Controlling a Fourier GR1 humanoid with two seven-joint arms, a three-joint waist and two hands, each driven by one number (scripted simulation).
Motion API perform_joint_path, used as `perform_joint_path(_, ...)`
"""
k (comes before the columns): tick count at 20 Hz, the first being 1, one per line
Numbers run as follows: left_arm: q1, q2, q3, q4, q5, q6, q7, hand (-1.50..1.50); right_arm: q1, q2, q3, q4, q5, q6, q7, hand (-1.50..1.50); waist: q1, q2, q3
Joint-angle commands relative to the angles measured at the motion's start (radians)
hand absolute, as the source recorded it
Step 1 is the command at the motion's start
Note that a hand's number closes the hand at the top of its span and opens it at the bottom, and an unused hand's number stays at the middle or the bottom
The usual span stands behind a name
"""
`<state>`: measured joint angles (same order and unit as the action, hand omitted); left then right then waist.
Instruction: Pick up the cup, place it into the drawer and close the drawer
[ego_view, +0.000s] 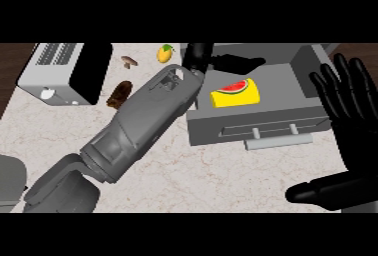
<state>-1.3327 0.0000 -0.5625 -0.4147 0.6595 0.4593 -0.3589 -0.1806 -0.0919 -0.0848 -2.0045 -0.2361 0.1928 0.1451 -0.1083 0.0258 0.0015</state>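
Note:
A yellow cup (236, 93) with a watermelon picture sits inside the open grey drawer (288, 107), towards its left side. My left forearm crosses the counter diagonally from the lower left. My left hand (230, 62) hovers just beyond the cup, over the drawer's far edge, with its fingers stretched to the right, open and not touching the cup. My right hand (345, 112) stays open at the right edge, fingers up, beside the drawer. The drawer's front panel and handle (277, 133) face me.
A grey toaster (63, 72) stands at the far left of the counter. Near it lie a mushroom (131, 61), a yellow-green fruit (167, 52) and a brown food item (119, 94). Bare marbled counter (214, 175) spreads in front of the drawer.

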Motion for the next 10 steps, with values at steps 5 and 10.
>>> perform_joint_path(5, 0.003, 0.0, 0.064, -0.077, 0.124, -0.038, -0.122, -1.5, 0.058, -0.002, -0.006, -0.009, -0.064, 0.04, 0.005, -1.5, 0.041, -0.012, -0.001)
perform_joint_path(10, 0.066, 0.026, 0.111, -0.148, 0.125, -0.102, -0.084, -1.5, 0.063, -0.051, -0.02, -0.054, -0.092, 0.075, 0.042, 1.5, 0.102, -0.027, -0.002)
